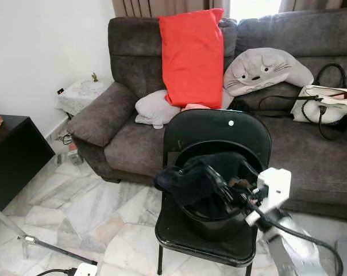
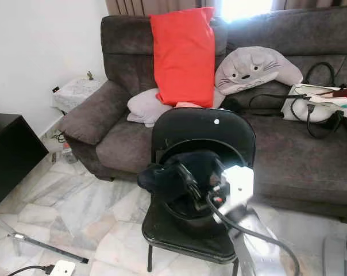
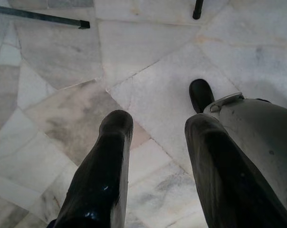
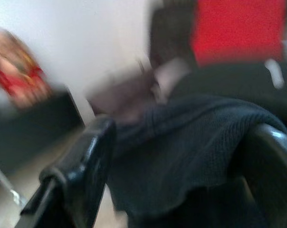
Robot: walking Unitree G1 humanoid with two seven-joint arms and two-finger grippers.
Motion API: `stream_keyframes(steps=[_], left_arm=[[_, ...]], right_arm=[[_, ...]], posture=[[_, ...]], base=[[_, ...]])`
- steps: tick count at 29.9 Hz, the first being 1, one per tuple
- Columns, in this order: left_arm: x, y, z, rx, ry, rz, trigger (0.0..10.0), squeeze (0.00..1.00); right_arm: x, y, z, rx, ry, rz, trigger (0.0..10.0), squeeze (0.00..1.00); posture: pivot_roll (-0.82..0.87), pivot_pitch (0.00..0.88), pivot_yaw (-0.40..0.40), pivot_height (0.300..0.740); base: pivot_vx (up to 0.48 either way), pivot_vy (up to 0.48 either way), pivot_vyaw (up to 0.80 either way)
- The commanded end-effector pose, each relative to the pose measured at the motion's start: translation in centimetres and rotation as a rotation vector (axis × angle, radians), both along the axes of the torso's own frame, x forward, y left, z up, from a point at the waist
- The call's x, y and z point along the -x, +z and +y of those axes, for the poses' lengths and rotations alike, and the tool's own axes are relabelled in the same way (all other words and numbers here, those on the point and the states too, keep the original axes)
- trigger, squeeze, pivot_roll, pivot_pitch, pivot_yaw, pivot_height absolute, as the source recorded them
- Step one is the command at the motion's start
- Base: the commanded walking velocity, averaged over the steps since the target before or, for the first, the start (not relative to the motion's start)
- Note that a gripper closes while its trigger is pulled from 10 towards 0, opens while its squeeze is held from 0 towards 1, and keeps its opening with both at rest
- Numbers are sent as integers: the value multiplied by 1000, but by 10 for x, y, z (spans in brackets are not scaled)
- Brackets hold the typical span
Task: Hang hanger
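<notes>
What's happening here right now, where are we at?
The right gripper is raised over the black folding chair in front of the grey sofa, its fingers open around a dark knitted garment. The left gripper hangs idle over the marble floor, fingers apart. I can't make out a hanger.

Your right arm is stretched forward and your right gripper (image 1: 211, 178) is open around something dark. Your left gripper (image 3: 157, 156) hangs low, pointing down, with its fingers (image 3: 103, 166) apart.
</notes>
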State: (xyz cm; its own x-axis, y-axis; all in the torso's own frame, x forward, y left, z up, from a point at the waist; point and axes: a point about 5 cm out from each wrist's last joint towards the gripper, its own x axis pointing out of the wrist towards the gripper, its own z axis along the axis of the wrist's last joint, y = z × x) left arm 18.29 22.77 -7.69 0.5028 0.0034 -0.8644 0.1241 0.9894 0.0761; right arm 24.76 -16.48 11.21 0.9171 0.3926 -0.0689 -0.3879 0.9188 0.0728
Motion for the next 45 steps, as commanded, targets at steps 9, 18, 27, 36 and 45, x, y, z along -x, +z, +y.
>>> stream_keyframes(steps=[9, 18, 27, 36, 45], left_arm=[[1, 1, 5, -13, 0, 6, 10000, 0], [2, 0, 5, -13, 1, 7, 10000, 0], [2, 0, 4, -12, 2, 8, 10000, 0], [1, 0, 2, 0, 13, 4, 10000, 0], [2, -1, 1, 5, 27, 1, 10000, 0]], right_arm=[[24, -14, 3, 165, -71, 105, 10000, 0], [37, -16, -8, 333, -157, 112, 10000, 0], [43, -15, -12, 707, -78, 0, 10000, 0], [42, -70, -10, 1189, 306, -46, 10000, 1000], [21, -92, -25, 1516, 247, -155, 10000, 0]], posture=[[-132, 0, 130, 740], [-138, 0, 123, 740], [-148, 0, 119, 740], [-139, 0, 106, 740], [-139, 0, 103, 740]], base=[[0, 0, 0], [0, 0, 0], [0, 0, 0], [0, 0, 0], [0, 0, 0]])
